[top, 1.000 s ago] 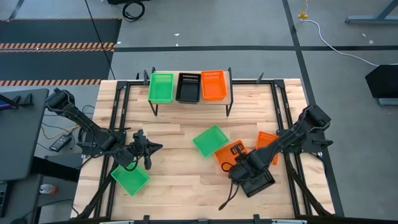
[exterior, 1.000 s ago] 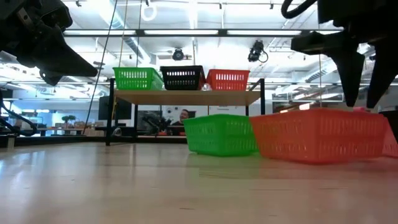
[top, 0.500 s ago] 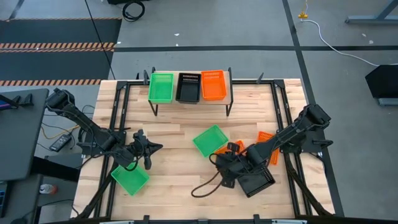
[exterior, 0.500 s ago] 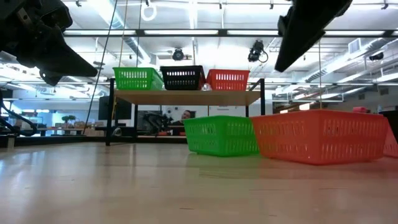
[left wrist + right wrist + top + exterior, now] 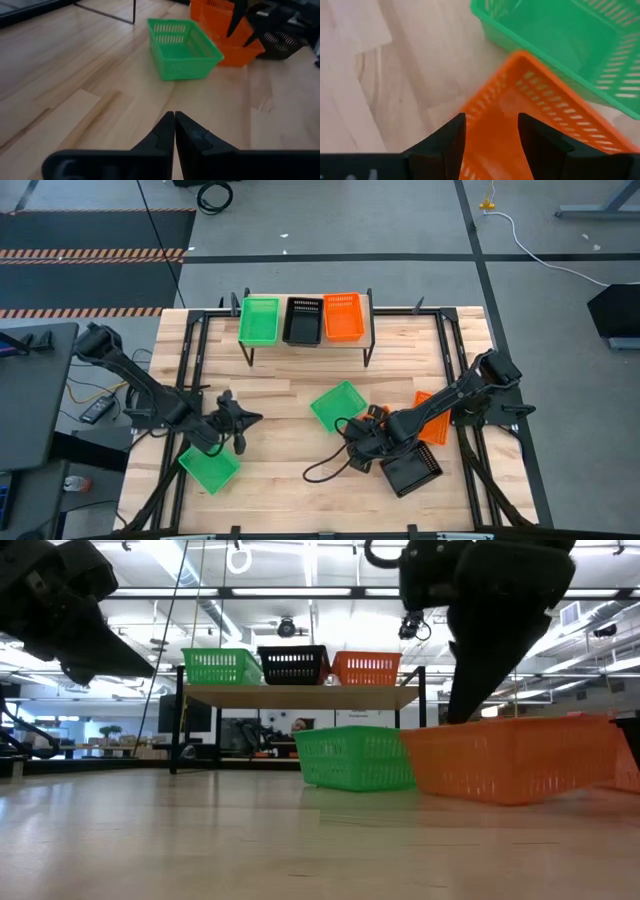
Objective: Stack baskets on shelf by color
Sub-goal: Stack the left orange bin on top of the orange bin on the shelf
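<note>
Right gripper [image 5: 487, 137]: jaws spread, nothing between them, hovering over the near corner of an orange basket [image 5: 530, 120] in the right-middle of the table. Its fingers [image 5: 445, 142] straddle bare air above the basket's inside, no contact that I can see.

Left gripper [image 5: 174, 131]: jaws pinched shut, empty, parked above the left side of the table [image 5: 290, 470], pointing toward the middle. Idle.

Layout from the high view: shelf [image 5: 368, 315] at the far edge carries one green, one black and one orange basket side by side. Loose on the table: a green basket [image 5: 337, 405] in the middle, touching or just beside the orange one under my right gripper; a second orange basket [image 5: 432, 415] further right, partly hidden by the arm; a black basket [image 5: 412, 472] nearer the front; another green basket [image 5: 209, 468] front-left below the left gripper. I count eight in all.

Step in hand, my read: lining up the right gripper for a pick on the orange basket.

Next move: drop so one finger goes inside the wall and one outside, close on the rim, lift clear of the green neighbour, then nest it into the orange basket on the shelf.
</note>
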